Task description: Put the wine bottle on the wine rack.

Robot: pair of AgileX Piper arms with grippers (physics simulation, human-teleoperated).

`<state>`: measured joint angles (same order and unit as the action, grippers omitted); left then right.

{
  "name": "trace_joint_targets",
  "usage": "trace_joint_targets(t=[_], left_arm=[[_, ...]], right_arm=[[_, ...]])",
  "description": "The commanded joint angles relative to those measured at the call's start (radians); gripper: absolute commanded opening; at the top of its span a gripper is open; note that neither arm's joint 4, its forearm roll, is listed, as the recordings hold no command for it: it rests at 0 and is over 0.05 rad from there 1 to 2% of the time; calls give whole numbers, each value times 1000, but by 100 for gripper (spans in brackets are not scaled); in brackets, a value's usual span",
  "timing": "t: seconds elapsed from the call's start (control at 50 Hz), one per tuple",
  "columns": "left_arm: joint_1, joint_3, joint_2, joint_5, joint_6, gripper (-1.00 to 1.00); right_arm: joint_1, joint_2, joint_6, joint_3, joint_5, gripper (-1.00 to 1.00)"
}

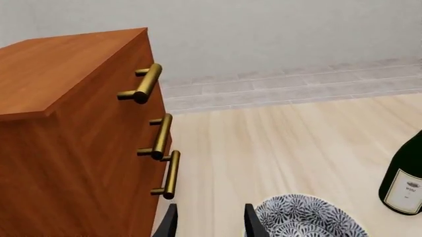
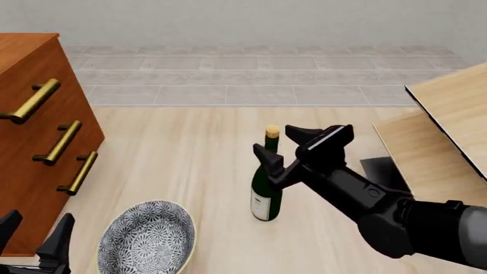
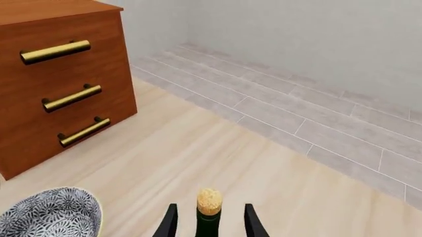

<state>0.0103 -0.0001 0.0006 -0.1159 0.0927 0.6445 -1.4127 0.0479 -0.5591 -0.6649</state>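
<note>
While upright on the pale wooden table (image 2: 190, 148), wine bottle (image 2: 266, 188) at centre of the front view, tan cork uppermost, white label low on the body. Right gripper (image 2: 285, 149) around the neck, one finger on each side; in the right wrist view the cork sits between the two dark fingers (image 3: 169, 222) with a sliver of gap on either side, so spread rather than pressed together, no firm pinch visible. Right arm entering from the lower right of the front view.

Wine rack (image 2: 445, 131) at the right edge of the front view: light tan slanted panels with thin dark edges, a black base plate showing beneath. Well apart from the bottle, nothing resting on the visible panels.

Left gripper (image 2: 34, 237) in the lower left corner of the front view, fingers spread, nothing between them, just beside the lower front of the reddish-brown drawer cabinet (image 2: 31, 142). Three brass handles (image 2: 59, 142) down the cabinet face. Patterned blue-and-white bowl (image 2: 146, 238) at lower left of centre, between the left gripper and the bottle, close to the gripper's right finger.

In the left wrist view, bottle base and label at the right edge of the frame, bowl rim at the bottom.
</note>
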Motion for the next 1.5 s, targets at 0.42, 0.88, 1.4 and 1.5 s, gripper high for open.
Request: trace_joint_targets(t=[0.42, 0.88, 1.4, 1.5], left_arm=[[2, 0, 0, 0, 1, 100], [12, 0, 0, 3, -8, 100], [18, 0, 0, 7, -19, 100], [22, 0, 0, 7, -22, 100]], right_arm=[[0, -48, -11, -33, -18, -100], [-6, 41, -22, -37, 29, -100], [-35, 268, -28, -27, 169, -100], [-49, 307, -29, -38, 210, -100]])
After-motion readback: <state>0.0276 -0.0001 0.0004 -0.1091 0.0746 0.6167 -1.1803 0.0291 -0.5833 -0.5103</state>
